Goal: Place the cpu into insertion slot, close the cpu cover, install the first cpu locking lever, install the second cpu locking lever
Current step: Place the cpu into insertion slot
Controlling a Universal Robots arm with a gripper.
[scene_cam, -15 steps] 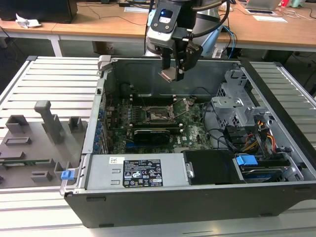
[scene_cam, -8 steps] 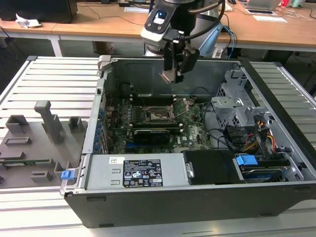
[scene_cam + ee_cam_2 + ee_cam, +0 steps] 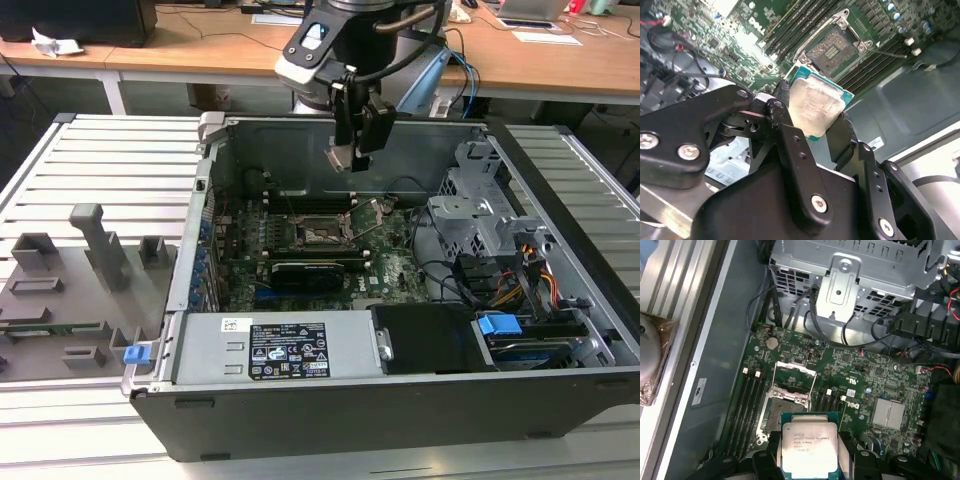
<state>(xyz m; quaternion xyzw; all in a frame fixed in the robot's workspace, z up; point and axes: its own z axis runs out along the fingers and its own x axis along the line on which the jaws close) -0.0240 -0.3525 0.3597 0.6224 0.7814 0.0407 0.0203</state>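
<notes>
My gripper (image 3: pixel 352 148) hangs inside the open computer case (image 3: pixel 190 260), above the motherboard, shut on the cpu (image 3: pixel 340 157). In both wrist views the cpu (image 3: pixel 815 107) (image 3: pixel 809 447) shows its silvery top with a green edge, pinched on two opposite sides by the black fingers (image 3: pixel 782 102). The insertion slot (image 3: pixel 318 232) (image 3: pixel 782 402) (image 3: pixel 831 49) lies below and slightly ahead of the chip, its dark pin field bare. The cpu cover (image 3: pixel 796 367) stands swung up off the socket at its right edge in the exterior view. A thin locking lever (image 3: pixel 885 52) sticks out beside the socket.
Memory slots (image 3: pixel 747 400) flank the socket. A long black card (image 3: pixel 310 270) lies nearer the front, a silver drive cage (image 3: pixel 470 210) with cables to the exterior view's right, and a power supply (image 3: pixel 270 345) along the front. Grey fixtures (image 3: pixel 70 290) sit outside the case.
</notes>
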